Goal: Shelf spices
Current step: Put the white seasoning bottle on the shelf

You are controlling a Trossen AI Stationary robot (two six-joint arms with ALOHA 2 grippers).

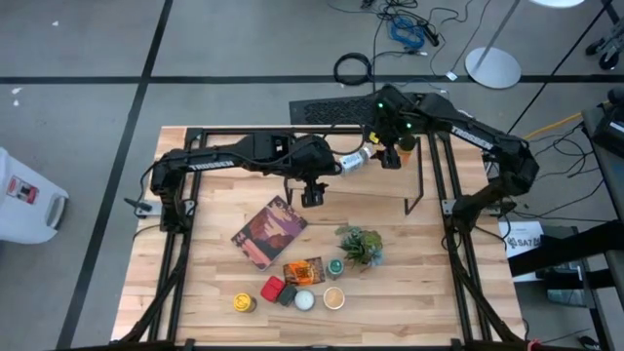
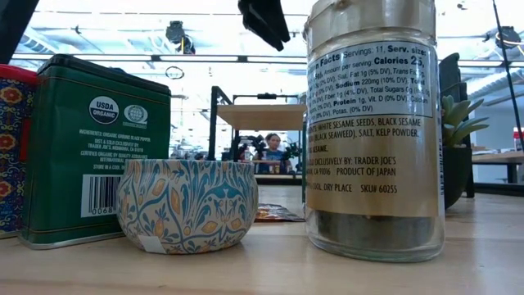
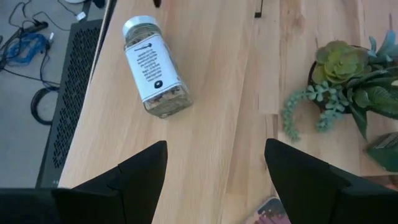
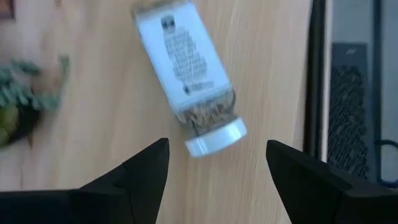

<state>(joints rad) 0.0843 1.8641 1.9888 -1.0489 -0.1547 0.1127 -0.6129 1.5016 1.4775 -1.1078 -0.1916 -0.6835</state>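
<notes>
Landmark: potted plant point(image 1: 359, 246) on the worktop point(image 1: 214, 283).

Nearest the front edge, well in front of the plant: a row of spices. Yellow-top jar point(image 1: 244, 302) at the row's left end, then red tin point(image 1: 272, 289), dark tin point(image 1: 288, 295), white-top tin point(image 1: 304, 300), tan-top jar point(image 1: 333, 297). Low view shows a green tin point(image 2: 94, 152), a patterned round tin point(image 2: 187, 205) and a tall labelled seasoning jar point(image 2: 375, 131) close up.

Just in front-left of the plant: flat orange packet point(image 1: 303, 270). Green-top jar point(image 1: 334, 266) just beside the plant's front. Maroon book point(image 1: 269, 231) lies left of the plant, tilted.

Behind the plant: left tool point(image 1: 313, 196), hanging above bare wood, fingers point(image 3: 140, 171) spread apart, nothing between them.

Farther back from the plant: one clear spice jar point(image 1: 355, 161) with a white cap lying on its side on the raised shelf board. Left wrist view has it point(image 3: 153, 67) ahead of the open fingers, apart from them.

Right tool point(image 1: 390, 156) is just right of that lying jar, behind the plant, fingers point(image 4: 140, 174) wide, empty; jar point(image 4: 189, 78) lies ahead, not touched.

Shelf: black frame leg point(image 1: 420, 180) shows back-right of the plant; in the low view the shelf point(image 2: 262, 115) stands far back; the lying jar is on its board.
</notes>
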